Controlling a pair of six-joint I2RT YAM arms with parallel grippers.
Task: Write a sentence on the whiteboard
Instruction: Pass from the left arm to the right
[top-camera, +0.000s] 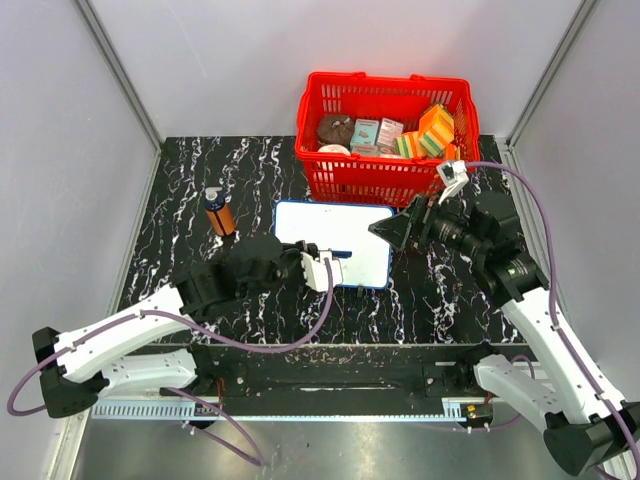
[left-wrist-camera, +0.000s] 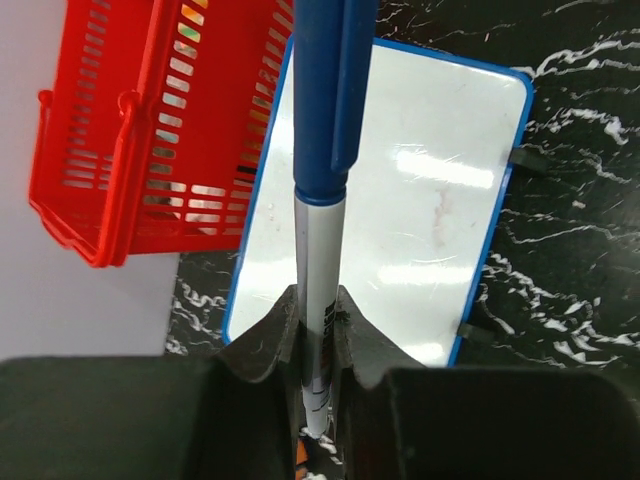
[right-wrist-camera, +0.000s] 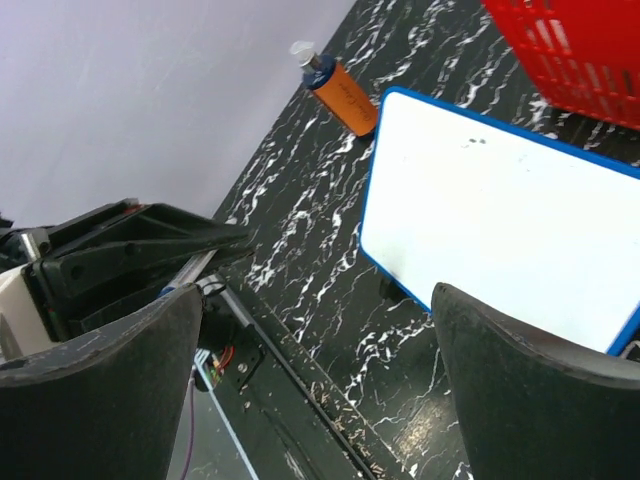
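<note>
The board (left-wrist-camera: 400, 200) lies blank just ahead of my left pincer (left-wrist-camera: 318, 340), which pinches the marker (left-wrist-camera: 318, 260) by its barrel; my right pincer (right-wrist-camera: 315, 300) stands spread beside the board. The cap (left-wrist-camera: 325, 90) is on: a crooked pull could twist the marker loose.

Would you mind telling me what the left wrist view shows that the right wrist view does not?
Only the left wrist view clearly shows the blue marker, clamped in the left jaws. Only the right wrist view shows the whole orange bottle and the open right jaws. Both show the whiteboard, the red basket and the black table.
</note>
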